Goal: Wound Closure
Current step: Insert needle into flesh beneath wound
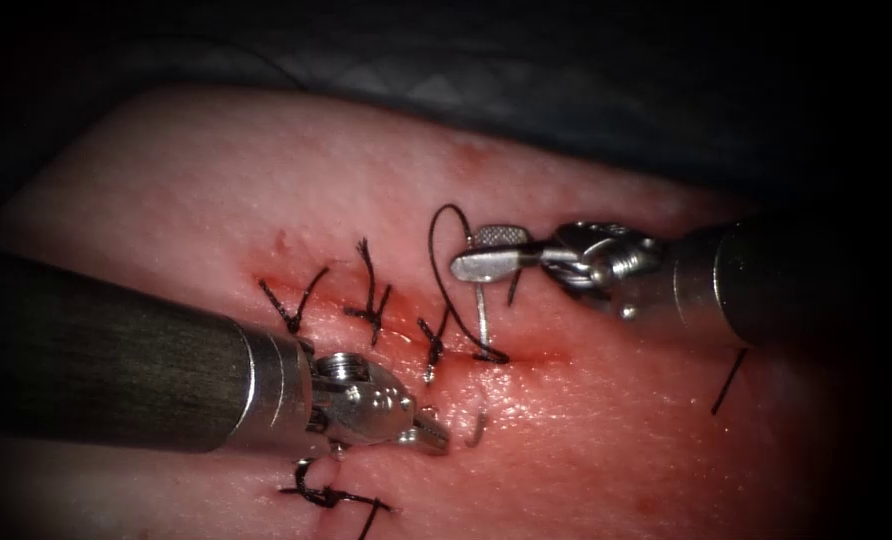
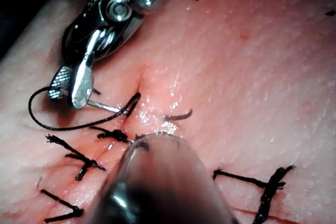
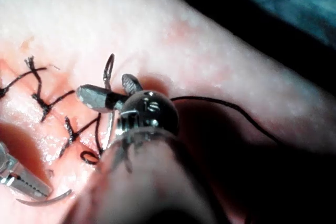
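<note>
- Dark cloth [image 1: 526, 90] lies behind the pale pink tissue [image 1: 216, 180], whose cut [image 1: 541, 357] runs roughly across the endoscope view.
- The left tool [image 1: 436, 437] comes in low from the left, its shaft nearly level. Its jaws look closed together on nothing, and they lie on the tissue just beside the needle's emerging tip without touching it.
- The right tool [image 1: 481, 252] reaches in from the right, wrist bent – its jaws stand apart, one on each side of the needle's tail end (no grip is visible).
- Three finished stitches [image 1: 371, 300] cross the cut to the left of the needle. A fourth knot [image 1: 326, 495] sits below the left tool's shaft, and a cut end of thread [image 1: 731, 380] lies well to the right.
- The needle [image 1: 481, 315] is in the tissue. Its tail rises above the cut and its long axis runs steeply across it. The mid-curve is buried, and the tip surfaces below the cut, pointing up.
- Thread [image 1: 436, 240] arcs from the right tool's jaws – a loop – down to the cut.
</note>
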Controlling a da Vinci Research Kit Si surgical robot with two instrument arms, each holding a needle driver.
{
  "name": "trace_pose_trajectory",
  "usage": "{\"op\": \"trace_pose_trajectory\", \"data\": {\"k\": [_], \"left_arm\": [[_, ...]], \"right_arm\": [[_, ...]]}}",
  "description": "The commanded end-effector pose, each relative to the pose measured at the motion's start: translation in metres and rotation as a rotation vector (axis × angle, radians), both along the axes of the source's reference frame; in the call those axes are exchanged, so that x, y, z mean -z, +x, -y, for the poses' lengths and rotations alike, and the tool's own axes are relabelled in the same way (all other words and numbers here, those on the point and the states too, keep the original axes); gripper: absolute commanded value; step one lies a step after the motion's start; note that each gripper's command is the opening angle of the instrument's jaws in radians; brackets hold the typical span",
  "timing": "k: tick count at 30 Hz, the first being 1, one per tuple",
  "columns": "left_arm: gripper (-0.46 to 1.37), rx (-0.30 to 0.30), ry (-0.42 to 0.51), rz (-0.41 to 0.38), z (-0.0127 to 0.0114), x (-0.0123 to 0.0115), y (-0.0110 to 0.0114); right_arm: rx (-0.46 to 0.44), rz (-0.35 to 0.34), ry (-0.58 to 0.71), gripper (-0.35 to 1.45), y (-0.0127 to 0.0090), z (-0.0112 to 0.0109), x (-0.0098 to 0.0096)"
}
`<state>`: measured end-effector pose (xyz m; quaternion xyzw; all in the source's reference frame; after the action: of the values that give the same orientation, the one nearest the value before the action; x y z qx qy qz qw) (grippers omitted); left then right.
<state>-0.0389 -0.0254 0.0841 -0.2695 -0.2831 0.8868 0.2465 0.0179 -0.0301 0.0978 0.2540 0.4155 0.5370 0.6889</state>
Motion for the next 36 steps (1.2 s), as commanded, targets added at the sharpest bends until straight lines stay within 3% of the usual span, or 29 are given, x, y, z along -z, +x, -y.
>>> {"op": "trace_pose_trajectory", "data": {"k": [1,4,5,6,7,8,12,14,20,31,36], "left_arm": [[-0.35,-0.002,0.005,0.004,0.0000,0.0000,0.0000],[-0.35,-0.002,0.005,0.004,0.0000,0.0000,0.0000],[-0.35,-0.002,0.005,0.004,0.0000,0.0000,0.0000],[-0.35,-0.002,0.005,0.004,0.0000,0.0000,0.0000],[-0.35,-0.002,0.005,0.004,0.0000,0.0000,0.0000],[-0.35,-0.002,0.005,0.004,0.0000,0.0000,0.0000],[-0.35,-0.003,0.005,0.004,0.0000,0.0000,0.0000],[-0.35,-0.003,0.005,0.004,0.0000,0.0000,0.0000],[-0.35,-0.003,0.005,0.004,0.0000,0.0000,0.0000],[-0.35,-0.003,0.005,0.005,-0.0001,-0.0001,0.0000],[-0.35,-0.003,0.005,0.005,-0.0001,-0.0001,0.0000]], "right_arm": [[0.012,-0.001,-0.010,0.95,0.0002,0.0001,-0.0002],[0.021,-0.005,-0.007,0.87,0.0004,0.0002,-0.0003],[0.027,-0.008,-0.004,0.67,0.0004,0.0003,-0.0003],[0.036,-0.012,0.000,0.16,0.0002,0.0004,-0.0003],[0.037,-0.013,0.000,-0.17,0.0001,0.0004,-0.0003],[0.038,-0.016,-0.001,-0.35,-0.0001,0.0005,-0.0002],[-0.037,0.034,0.133,-0.35,-0.0003,0.0008,0.0006],[-0.094,0.036,0.233,-0.35,-0.0002,0.0011,0.0013],[-0.150,0.034,0.436,-0.35,0.0002,0.0029,0.0032],[-0.048,-0.011,0.592,-0.35,0.0026,0.0088,0.0063],[-0.047,-0.006,0.595,-0.35,0.0026,0.0095,0.0061]]}}
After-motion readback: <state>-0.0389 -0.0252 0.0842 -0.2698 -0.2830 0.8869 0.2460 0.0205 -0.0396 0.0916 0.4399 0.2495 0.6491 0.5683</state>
